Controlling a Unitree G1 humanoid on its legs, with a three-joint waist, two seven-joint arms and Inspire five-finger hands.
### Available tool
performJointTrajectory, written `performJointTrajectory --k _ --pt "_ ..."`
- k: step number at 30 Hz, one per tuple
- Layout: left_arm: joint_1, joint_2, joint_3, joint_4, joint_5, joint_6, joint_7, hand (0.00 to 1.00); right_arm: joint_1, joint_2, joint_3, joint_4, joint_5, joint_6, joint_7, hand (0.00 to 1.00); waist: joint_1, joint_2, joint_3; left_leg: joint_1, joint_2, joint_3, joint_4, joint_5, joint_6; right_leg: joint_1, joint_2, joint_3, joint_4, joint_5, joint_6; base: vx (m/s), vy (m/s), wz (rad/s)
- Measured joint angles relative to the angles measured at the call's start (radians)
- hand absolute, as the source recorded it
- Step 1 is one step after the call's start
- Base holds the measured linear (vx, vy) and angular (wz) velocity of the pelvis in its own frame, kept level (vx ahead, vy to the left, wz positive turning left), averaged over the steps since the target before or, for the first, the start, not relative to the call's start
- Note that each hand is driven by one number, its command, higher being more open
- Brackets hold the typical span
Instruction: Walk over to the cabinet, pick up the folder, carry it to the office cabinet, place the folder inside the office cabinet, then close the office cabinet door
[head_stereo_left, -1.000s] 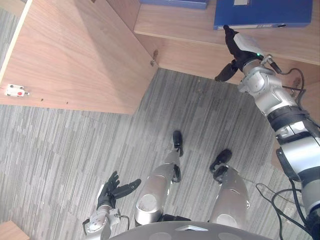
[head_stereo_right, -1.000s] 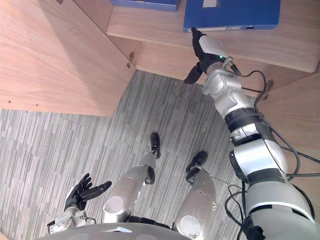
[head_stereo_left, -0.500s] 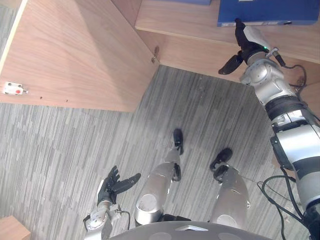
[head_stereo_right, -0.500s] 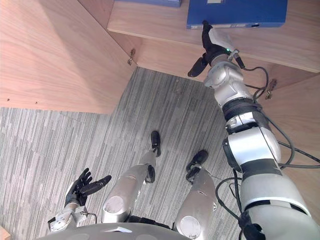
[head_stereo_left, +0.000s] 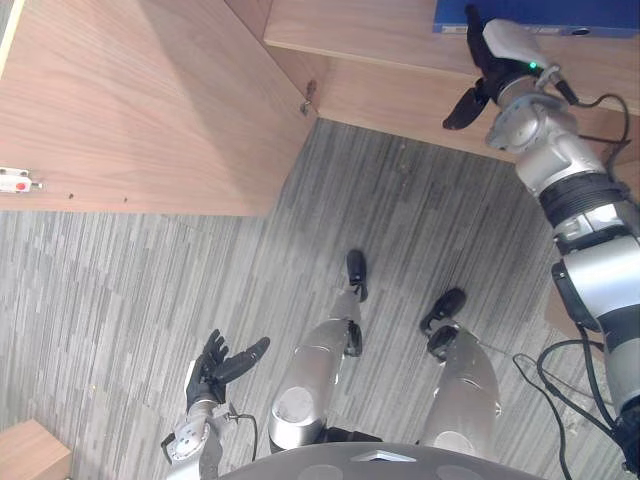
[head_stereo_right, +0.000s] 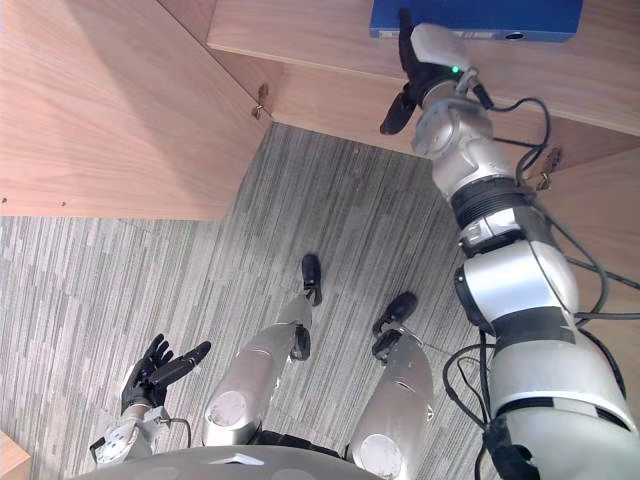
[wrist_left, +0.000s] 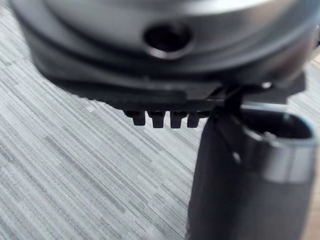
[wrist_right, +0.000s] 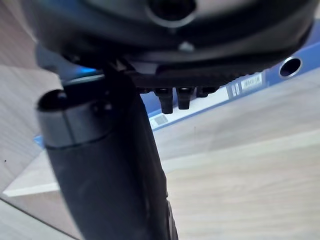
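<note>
The blue folder (head_stereo_right: 520, 15) lies flat on the wooden shelf (head_stereo_left: 370, 35) of the open cabinet, its spine edge facing out toward the robot. The right arm is stretched up and forward to it, and the right hand (head_stereo_left: 492, 55) is at the folder's near edge with its fingers (wrist_right: 172, 100) held straight, their tips up against or just short of the spine; I can't tell whether they actually touch. The thumb (head_stereo_left: 462, 108) sticks out to the side, below the front lip of the shelf. The hand grips nothing. From the wrist you look past the fingertips at the folder's label and the ring hole in its spine, with bare shelf board beneath.

The cabinet door (head_stereo_left: 150, 110) stands swung wide open on the robot's left, and its hinge (head_stereo_left: 308, 101) shows at the corner where it meets the cabinet.

The left hand (head_stereo_left: 212, 368) hangs low beside the robot over the grey striped carpet (head_stereo_left: 130, 290), fingers spread and relaxed, holding nothing.
</note>
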Motion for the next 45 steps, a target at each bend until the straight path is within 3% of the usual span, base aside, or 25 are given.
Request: performJointTrajectory --k 8,19,27,33,36,41,45 --pt "0.000 -0.029 0.028 0.001 0.000 0.009 0.000 1.00 -0.144 -0.148 -0.027 0.072 0.263 0.014 -0.030 1.00 -0.002 -0.001 0.022 -0.014 -0.001 0.000 0.000 0.000 0.000 -0.013 -0.001 0.000 0.005 0.000 -0.001 -0.01 -0.022 0.00" --pt "0.000 -0.063 0.028 -0.027 0.000 0.020 -0.010 1.00 -0.136 -0.159 -0.047 0.093 0.252 0.034 -0.041 1.00 -0.013 -0.001 0.022 -0.016 -0.002 -0.003 0.001 0.001 0.000 -0.016 -0.006 -0.005 0.016 -0.003 -0.005 -0.01 -0.017 0.01" --pt "-0.006 -0.071 0.028 -0.050 0.001 0.021 -0.011 1.00 -0.043 -0.042 -0.189 0.086 0.170 0.041 -0.067 1.00 -0.022 0.001 0.020 0.054 -0.006 -0.007 0.001 0.000 0.000 0.056 -0.012 -0.013 0.015 -0.006 -0.005 -0.02 -0.013 0.02" --pt "-0.025 -0.072 0.030 -0.016 0.001 0.027 -0.009 1.00 0.011 -0.006 -0.366 0.068 0.081 0.054 -0.091 1.00 -0.042 0.004 0.012 0.148 -0.010 -0.028 0.000 -0.006 -0.008 0.174 -0.016 -0.042 0.001 -0.011 -0.002 -0.03 -0.009 0.13" --pt "-0.054 -0.077 0.050 0.047 0.010 0.046 -0.002 1.00 0.119 0.011 -0.464 0.039 0.055 0.055 -0.109 1.00 -0.047 -0.004 -0.045 0.183 -0.010 -0.042 -0.001 -0.015 -0.014 0.229 -0.014 -0.064 -0.016 -0.012 0.001 -0.01 -0.021 0.12" --pt "-0.058 -0.077 0.035 0.121 0.026 0.064 0.014 1.00 0.332 0.098 -0.612 0.083 0.019 0.060 -0.112 1.00 -0.043 -0.026 -0.128 0.284 0.005 -0.057 0.001 -0.034 -0.026 0.365 0.024 -0.078 -0.093 -0.001 0.016 0.02 -0.045 0.04" --pt "-0.073 -0.051 -0.034 0.182 0.098 0.087 0.017 1.00 0.466 0.209 -0.681 0.197 0.024 0.060 -0.111 1.00 -0.040 -0.058 -0.168 0.304 0.059 -0.057 0.115 -0.107 -0.042 0.487 0.111 -0.074 -0.246 0.064 0.009 0.02 -0.070 -0.17"
